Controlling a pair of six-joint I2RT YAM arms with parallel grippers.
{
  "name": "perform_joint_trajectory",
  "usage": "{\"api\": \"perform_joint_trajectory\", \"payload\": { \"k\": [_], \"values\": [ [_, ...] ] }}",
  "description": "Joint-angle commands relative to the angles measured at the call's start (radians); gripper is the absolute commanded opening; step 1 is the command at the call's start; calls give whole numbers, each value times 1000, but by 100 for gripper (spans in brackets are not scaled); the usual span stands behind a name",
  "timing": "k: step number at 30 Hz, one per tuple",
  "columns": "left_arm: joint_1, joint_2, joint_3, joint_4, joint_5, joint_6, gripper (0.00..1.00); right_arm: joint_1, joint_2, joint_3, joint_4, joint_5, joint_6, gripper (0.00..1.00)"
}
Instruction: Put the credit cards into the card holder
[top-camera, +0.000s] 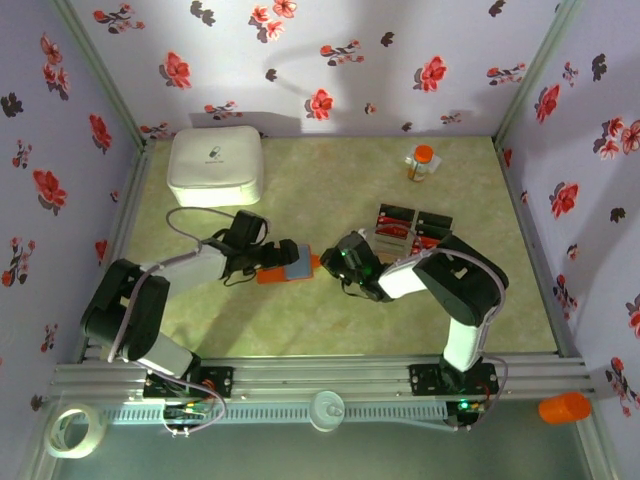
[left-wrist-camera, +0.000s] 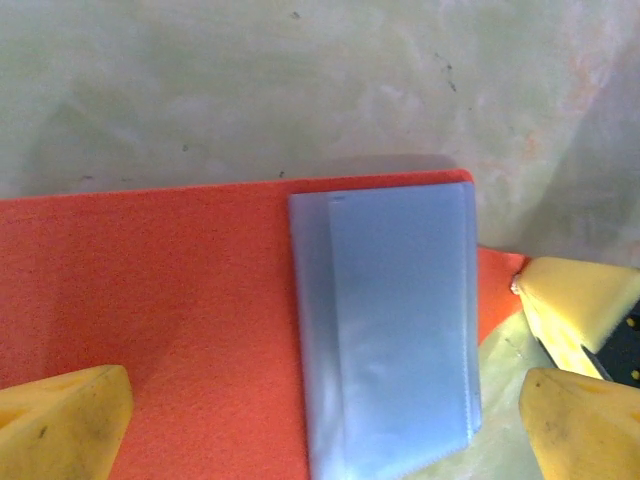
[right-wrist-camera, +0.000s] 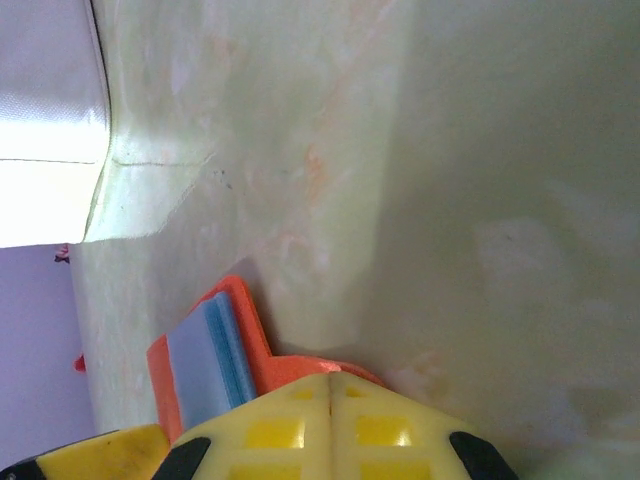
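The card holder (top-camera: 285, 268) lies open mid-table, orange-red with a blue-grey pocket (left-wrist-camera: 390, 320). My left gripper (left-wrist-camera: 320, 400) hangs open just above it, one yellow fingertip off each side of the pocket; in the top view the left gripper (top-camera: 262, 255) is at the holder's left end. My right gripper (right-wrist-camera: 330, 385) is shut, its joined tips against the holder's orange flap (right-wrist-camera: 300, 365) at the right end (top-camera: 335, 262). Its tip (left-wrist-camera: 575, 310) also appears beside the flap. The credit cards (top-camera: 410, 228), red and black, lie grouped to the right, behind the right arm.
A big white rounded box (top-camera: 215, 165) stands at the back left, its corner (right-wrist-camera: 50, 120) also in the right wrist view. An orange-capped bottle (top-camera: 422, 162) stands at the back right. Flowered walls enclose the table on three sides.
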Motion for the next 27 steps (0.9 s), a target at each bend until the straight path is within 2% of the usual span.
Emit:
{"api": "perform_joint_trajectory", "payload": {
  "k": [1, 7, 15, 27],
  "values": [
    [3, 15, 23, -57, -44, 55, 100, 13, -23, -50, -31, 30, 39, 0],
    [3, 50, 44, -80, -67, 110, 100, 49, -44, -69, -37, 69, 61, 0],
    [-1, 60, 62, -81, -74, 117, 100, 54, -22, -42, -5, 21, 44, 0],
    [-9, 32, 72, -91, -80, 112, 100, 62, -74, 87, -147, -57, -122, 0]
  ]
}}
